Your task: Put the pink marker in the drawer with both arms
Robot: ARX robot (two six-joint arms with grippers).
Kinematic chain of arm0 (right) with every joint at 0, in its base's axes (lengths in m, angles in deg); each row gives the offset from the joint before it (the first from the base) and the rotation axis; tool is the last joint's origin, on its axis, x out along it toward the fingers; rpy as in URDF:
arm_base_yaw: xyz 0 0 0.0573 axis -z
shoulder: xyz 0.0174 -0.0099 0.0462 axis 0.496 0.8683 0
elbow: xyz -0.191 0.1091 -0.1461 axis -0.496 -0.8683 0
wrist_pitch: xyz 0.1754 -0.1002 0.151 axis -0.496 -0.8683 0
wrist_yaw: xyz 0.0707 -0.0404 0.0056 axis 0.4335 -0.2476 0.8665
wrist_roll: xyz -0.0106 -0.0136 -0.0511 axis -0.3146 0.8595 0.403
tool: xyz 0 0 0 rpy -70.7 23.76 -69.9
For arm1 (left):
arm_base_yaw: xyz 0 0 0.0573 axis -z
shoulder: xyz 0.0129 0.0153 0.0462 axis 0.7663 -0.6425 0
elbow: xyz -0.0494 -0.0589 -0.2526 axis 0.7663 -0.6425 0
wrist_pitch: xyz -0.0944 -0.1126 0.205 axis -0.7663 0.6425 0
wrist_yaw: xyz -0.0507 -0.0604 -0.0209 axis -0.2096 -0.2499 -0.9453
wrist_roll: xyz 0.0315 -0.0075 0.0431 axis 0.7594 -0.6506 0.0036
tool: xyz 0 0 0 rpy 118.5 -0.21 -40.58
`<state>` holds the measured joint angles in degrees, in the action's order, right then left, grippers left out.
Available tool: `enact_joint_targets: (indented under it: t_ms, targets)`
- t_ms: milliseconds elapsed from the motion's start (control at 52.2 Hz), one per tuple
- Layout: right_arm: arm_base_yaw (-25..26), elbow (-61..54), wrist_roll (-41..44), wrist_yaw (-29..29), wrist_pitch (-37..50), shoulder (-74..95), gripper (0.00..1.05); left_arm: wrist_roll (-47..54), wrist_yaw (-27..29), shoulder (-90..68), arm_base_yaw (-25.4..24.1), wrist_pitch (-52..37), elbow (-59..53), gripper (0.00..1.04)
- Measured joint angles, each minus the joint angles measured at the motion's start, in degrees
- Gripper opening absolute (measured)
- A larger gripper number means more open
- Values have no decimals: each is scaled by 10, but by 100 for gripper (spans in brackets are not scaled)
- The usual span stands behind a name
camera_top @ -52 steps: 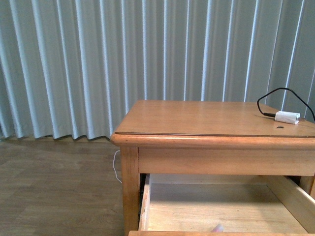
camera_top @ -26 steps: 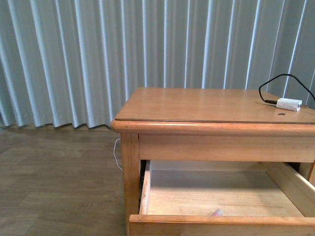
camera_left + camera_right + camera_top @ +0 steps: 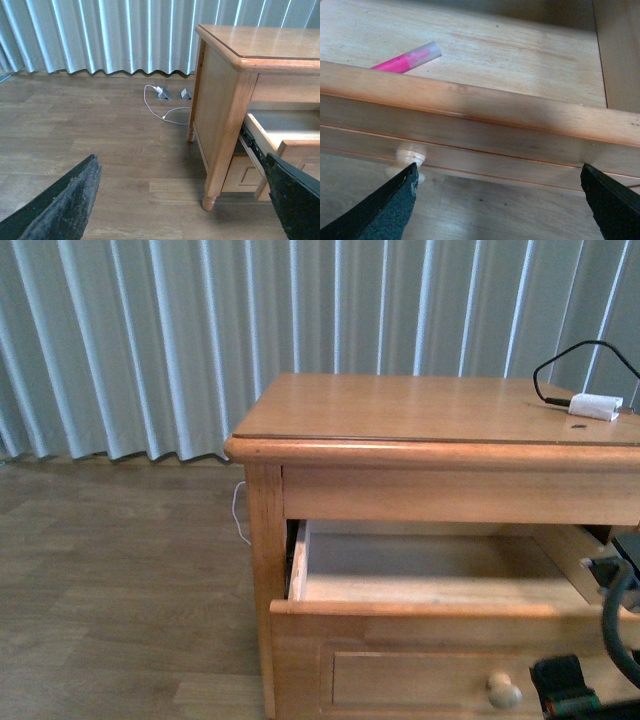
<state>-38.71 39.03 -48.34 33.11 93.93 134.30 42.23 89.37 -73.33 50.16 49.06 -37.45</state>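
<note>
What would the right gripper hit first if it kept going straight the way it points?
Probably the drawer front, beside its knob: the open right gripper faces it. The pink marker lies beyond, inside. Depth is unclear.

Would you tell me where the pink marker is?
In the right wrist view, the marker lies inside the open drawer, just behind its front, near the knob.

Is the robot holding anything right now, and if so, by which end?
Nothing is held. Both the left hand and the right hand are open and empty; the short pink marker lies loose inside the open light-wood drawer.
</note>
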Motion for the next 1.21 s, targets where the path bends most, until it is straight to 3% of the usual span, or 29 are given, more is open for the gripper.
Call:
enact_joint_targets:
  t_ms: [307,633,958,1208]
  targets:
    - [-7,141,-28,-36,45,142,96,0,0,0,0,0,0,98]
    - [-15,291,-65,-63,22,239,96,0,0,0,0,0,0,98]
    - [-12,298,-66,-60,9,237,96,0,0,0,0,0,0,98]
    - [8,181,-79,-17,-2,89,96,0,0,0,0,0,0,98]
